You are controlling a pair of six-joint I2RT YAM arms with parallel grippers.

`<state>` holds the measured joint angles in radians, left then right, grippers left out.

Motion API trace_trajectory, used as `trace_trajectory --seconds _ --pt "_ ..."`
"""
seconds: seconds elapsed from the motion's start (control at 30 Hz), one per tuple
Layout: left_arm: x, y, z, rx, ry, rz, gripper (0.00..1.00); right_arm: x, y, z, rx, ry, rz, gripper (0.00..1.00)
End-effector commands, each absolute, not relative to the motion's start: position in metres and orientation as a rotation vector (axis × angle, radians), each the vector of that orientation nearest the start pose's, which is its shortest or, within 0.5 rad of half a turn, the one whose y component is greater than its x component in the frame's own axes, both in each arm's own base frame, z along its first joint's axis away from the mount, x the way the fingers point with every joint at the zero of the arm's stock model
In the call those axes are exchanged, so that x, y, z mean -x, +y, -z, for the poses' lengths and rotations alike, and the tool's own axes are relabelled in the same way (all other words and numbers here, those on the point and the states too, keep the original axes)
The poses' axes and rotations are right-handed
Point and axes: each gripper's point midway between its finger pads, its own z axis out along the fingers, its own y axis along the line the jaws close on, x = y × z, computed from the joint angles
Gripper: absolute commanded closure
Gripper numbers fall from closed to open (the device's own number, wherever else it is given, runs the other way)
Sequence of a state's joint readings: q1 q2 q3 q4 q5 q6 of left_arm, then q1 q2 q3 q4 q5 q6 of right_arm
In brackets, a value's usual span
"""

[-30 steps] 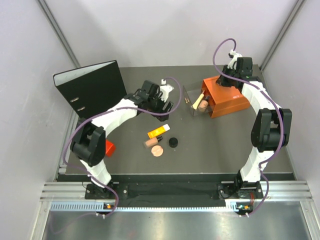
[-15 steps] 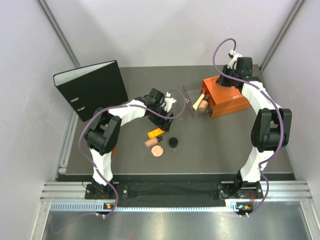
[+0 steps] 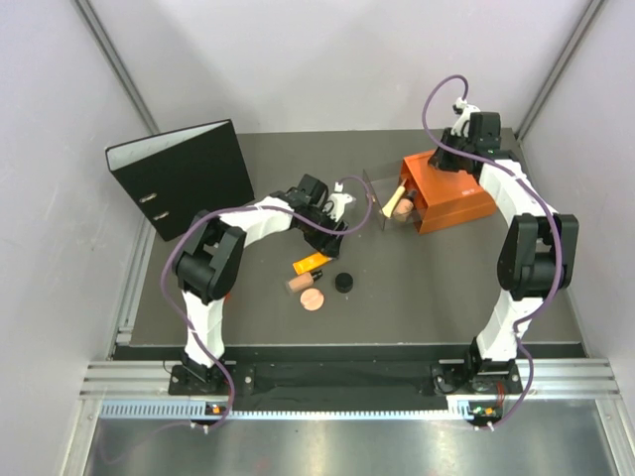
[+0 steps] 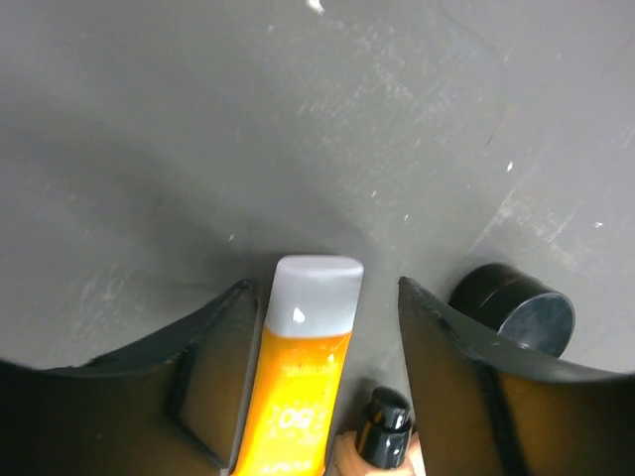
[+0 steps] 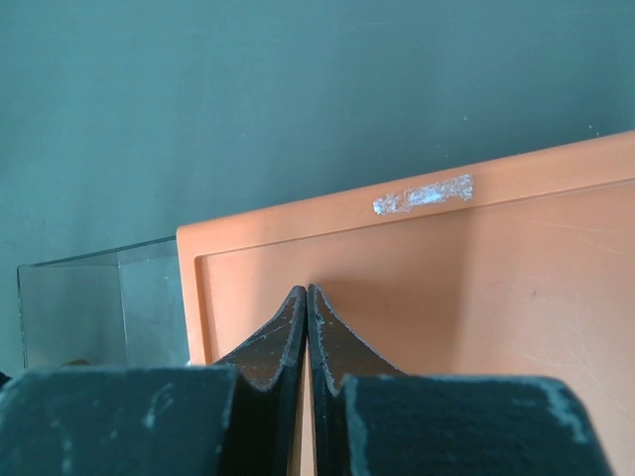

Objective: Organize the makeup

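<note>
From above, four loose cosmetics are lying together mid-table: one orange tube, one black-capped bottle, one round pink compact and one small black jar. The left gripper is hanging just behind the tube. One black binder is standing at the back left. One orange box is sitting at the right, its clear drawer pulled out and holding one long pale piece and one small bottle. The right gripper is resting over the box.

In the left wrist view, the left gripper is standing with its two fingers apart, straddling the one tube without pinching it. One black-capped bottle is lying beside the tube, and the one jar is sitting outside the right finger.

In the right wrist view, the right gripper is pressing its two fingers together, empty, over the box beside the drawer.
</note>
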<state>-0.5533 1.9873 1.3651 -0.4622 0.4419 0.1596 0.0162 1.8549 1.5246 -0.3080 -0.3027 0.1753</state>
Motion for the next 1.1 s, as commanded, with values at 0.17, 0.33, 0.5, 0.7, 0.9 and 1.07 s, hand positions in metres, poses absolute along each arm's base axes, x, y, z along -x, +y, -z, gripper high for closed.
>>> trace_trajectory --seconds 0.17,0.33,0.5,0.7,0.9,1.07 --pt "-0.324 -0.290 -0.027 -1.150 2.465 0.781 0.75 -0.469 0.055 -0.083 -0.069 2.539 -0.391 1.00" --pt "-0.320 -0.290 -0.030 -1.142 2.489 0.797 0.93 -0.469 0.055 -0.081 -0.070 2.545 -0.391 1.00" --pt "-0.319 -0.287 -0.033 -1.136 2.502 0.789 1.00 -0.469 0.055 -0.081 -0.069 2.545 -0.395 1.00" --pt "-0.327 -0.279 -0.035 -1.106 2.520 0.688 0.52 -0.468 0.056 -0.081 -0.067 2.544 -0.401 1.00" --pt "-0.354 -0.268 -0.053 -1.044 2.444 0.503 0.20 -0.467 0.056 -0.080 -0.069 2.546 -0.401 1.00" --pt "-0.358 -0.265 -0.070 -1.075 2.379 0.470 0.15 -0.467 0.056 -0.080 -0.068 2.548 -0.401 1.00"
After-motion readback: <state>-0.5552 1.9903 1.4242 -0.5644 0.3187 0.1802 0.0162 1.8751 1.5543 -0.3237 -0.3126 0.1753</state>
